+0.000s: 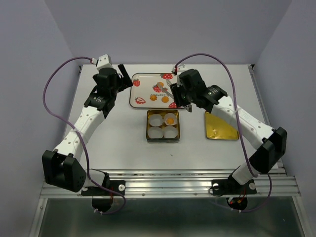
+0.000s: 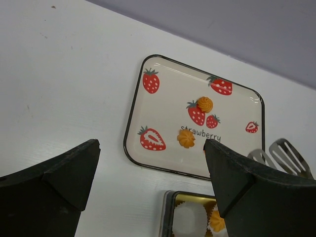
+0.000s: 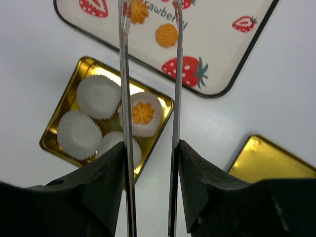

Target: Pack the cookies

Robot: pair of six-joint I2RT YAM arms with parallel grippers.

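Three cookies lie on the strawberry tray (image 1: pixel 135 92): one (image 1: pixel 159 88), one (image 1: pixel 153 98) and one (image 1: pixel 165 99). A fourth cookie (image 1: pixel 169 119) sits in the back right paper cup of the gold tin (image 1: pixel 148 127); it also shows in the right wrist view (image 3: pixel 142 112). My right gripper (image 1: pixel 186 98) is part open and holds metal tongs (image 3: pixel 126 98). The tongs' arms stand apart and their tips reach over the tray near two cookies (image 3: pixel 167 35) (image 3: pixel 138 11). My left gripper (image 2: pixel 150 153) is open and empty, above the table left of the tray.
The tin's gold lid (image 1: pixel 220 127) lies flat to the right of the tin. Three white paper cups in the tin hold nothing (image 3: pixel 98 96). The tray (image 2: pixel 163 98) lies just behind the tin. The tongs' slotted tips (image 2: pixel 284 155) show in the left wrist view.
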